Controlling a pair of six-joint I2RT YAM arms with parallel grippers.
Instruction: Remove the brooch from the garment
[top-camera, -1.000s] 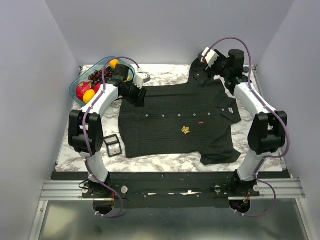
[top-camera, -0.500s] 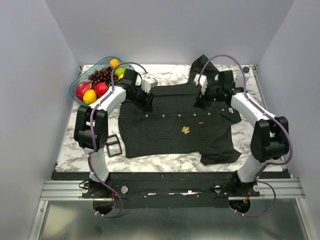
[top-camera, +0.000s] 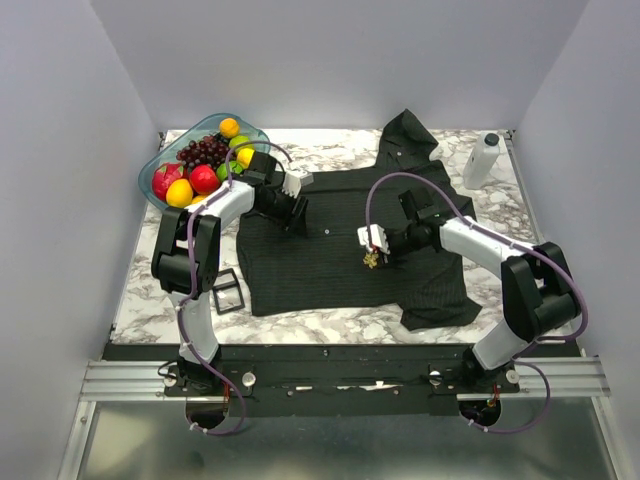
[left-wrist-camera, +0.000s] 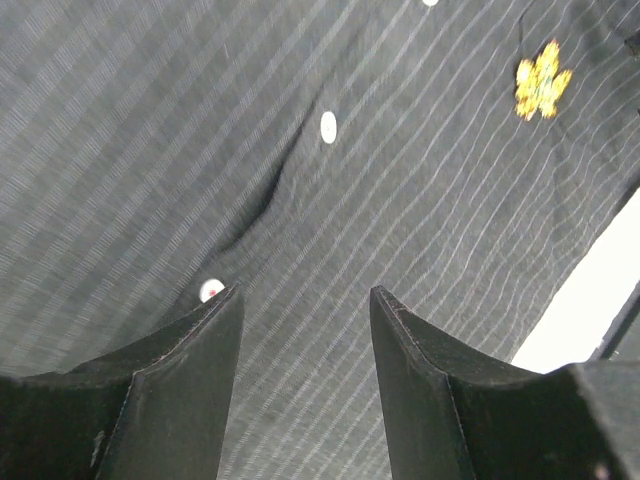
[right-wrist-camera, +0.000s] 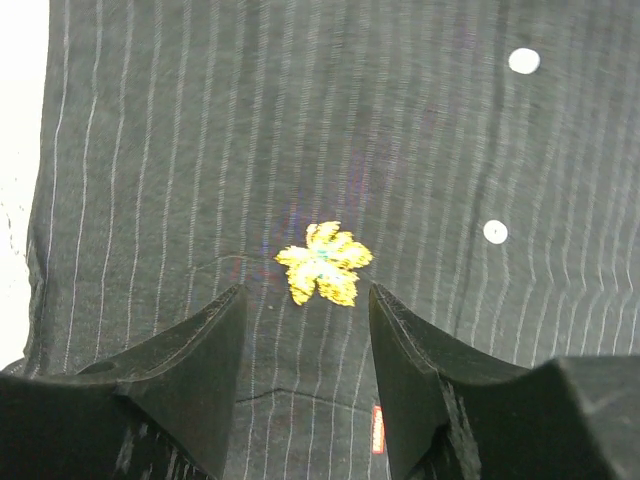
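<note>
Fruit bowl (top-camera: 158, 160) back-L, white bottle (top-camera: 481, 160) back-R, blk buckle (top-camera: 226, 291) front-L, marble table (top-camera: 135, 300)

top: high, looking down on table (top-camera: 320, 325) | wrists: close over garment (left-wrist-camera: 150, 150) | all share brooch (right-wrist-camera: 323, 262)

brooch (top-camera: 371, 261) on garment (top-camera: 320, 275) | bowl (top-camera: 146, 177) behind-left of garment | bottle (top-camera: 481, 160) behind-right | buckle (top-camera: 226, 292) left, beside garment
</note>
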